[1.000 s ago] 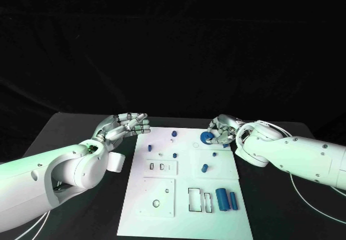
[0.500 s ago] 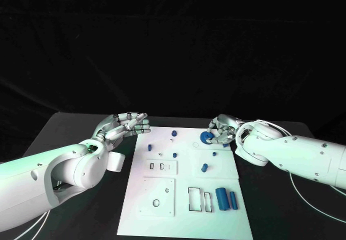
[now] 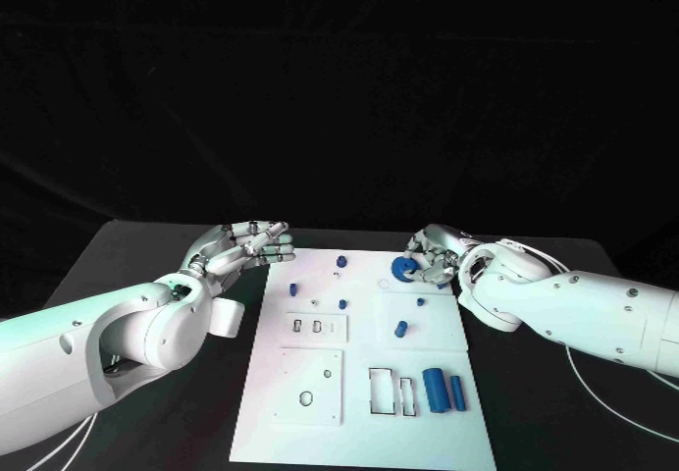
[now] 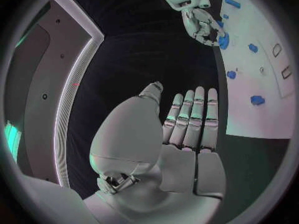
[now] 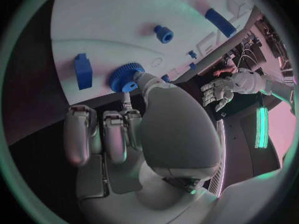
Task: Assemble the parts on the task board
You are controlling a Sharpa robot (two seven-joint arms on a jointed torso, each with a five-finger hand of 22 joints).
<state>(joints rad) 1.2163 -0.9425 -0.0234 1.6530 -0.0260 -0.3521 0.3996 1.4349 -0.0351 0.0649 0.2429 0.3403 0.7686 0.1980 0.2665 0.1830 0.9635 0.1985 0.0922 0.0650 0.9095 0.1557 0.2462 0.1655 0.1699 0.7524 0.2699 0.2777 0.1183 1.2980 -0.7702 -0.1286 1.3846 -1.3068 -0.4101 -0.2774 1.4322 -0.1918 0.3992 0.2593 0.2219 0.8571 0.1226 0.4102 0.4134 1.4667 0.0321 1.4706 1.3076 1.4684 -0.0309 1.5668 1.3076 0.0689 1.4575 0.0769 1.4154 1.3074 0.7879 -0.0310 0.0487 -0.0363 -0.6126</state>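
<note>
I had the right robot hand (image 3: pixel 432 257) at the far right corner of the board (image 3: pixel 371 417), its fingers curled down around a blue gear (image 3: pixel 406 269). In the right wrist view the thumb tip (image 5: pixel 142 80) pressed against the gear (image 5: pixel 123 77) and a fingertip stood just beside it, so I took the gear as held, resting at the board's edge. The right arm came in low from the right, forearm lying over the worktop (image 3: pixel 128 245) beside the board.

The left robot hand (image 3: pixel 243 247) hung just off the board's far left corner, holding nothing. Its fingers lay side by side and nearly straight, tips close to the thumb; in the left wrist view the fingers (image 4: pixel 193 114) ran straight and together above the palm. I saw no part in it.

On the board the other blue parts lay apart: a peg (image 3: pixel 341 262) near the far edge, a piece (image 3: pixel 294 289) by the left edge, a small one (image 3: pixel 339 303) near the middle, another (image 3: pixel 400 329) right of centre, and two cylinders (image 3: pixel 443 392) side by side near the front right.
</note>
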